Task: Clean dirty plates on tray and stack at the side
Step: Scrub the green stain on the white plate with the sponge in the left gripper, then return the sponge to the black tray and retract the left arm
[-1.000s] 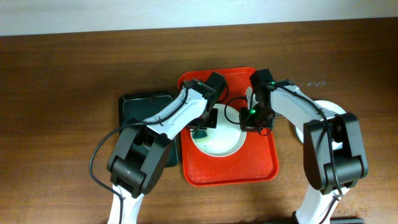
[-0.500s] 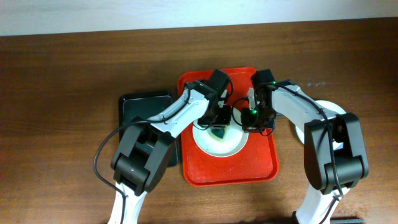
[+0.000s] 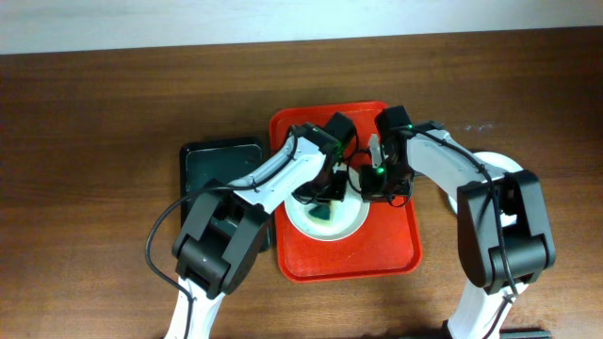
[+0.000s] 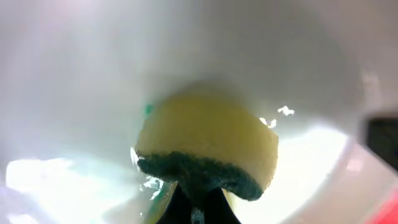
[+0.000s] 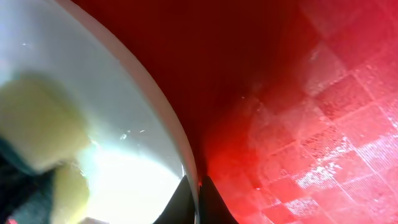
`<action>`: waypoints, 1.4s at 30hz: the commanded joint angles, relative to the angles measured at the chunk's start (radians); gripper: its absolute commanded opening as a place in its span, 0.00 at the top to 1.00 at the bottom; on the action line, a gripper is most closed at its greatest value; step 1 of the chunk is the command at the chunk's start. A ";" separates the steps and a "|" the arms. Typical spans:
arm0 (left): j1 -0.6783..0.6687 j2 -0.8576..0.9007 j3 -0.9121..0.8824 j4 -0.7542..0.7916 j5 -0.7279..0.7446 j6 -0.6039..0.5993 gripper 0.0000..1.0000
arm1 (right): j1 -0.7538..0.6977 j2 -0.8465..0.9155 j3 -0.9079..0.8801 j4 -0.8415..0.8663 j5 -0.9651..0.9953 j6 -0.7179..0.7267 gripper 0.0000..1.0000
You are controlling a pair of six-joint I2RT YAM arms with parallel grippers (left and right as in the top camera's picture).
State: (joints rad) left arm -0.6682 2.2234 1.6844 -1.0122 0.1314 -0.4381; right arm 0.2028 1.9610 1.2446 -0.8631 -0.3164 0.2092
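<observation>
A pale plate (image 3: 344,226) with a faint green smear lies on the red tray (image 3: 396,254). My left gripper (image 3: 328,203) is shut on a yellow sponge with a dark green scouring side (image 4: 208,146) and presses it onto the plate's inside (image 4: 93,74). My right gripper (image 3: 370,185) is shut on the plate's right rim (image 5: 143,106), with one finger on each side of the edge (image 5: 198,202). The sponge also shows at the left of the right wrist view (image 5: 37,124). The tray floor (image 5: 311,93) lies right of the rim.
A smaller black tray (image 3: 221,174) sits left of the red tray, partly under my left arm. A white plate (image 3: 504,168) rests on the dark-brown table (image 3: 94,141) at the right, partly hidden by my right arm.
My left gripper has swept the sponge from the plate's left edge rightward to its middle. My right gripper has kept its hold on the rim and barely moved.
</observation>
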 commanded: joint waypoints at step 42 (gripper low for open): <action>0.429 -0.067 0.114 -0.338 -0.286 0.032 0.97 | -0.006 0.023 0.000 -0.019 0.059 0.009 0.96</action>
State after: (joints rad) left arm -0.2600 2.1719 1.9320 -1.4277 -0.1730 -0.4435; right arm 0.2054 1.9629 1.2453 -0.8780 -0.3248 0.2104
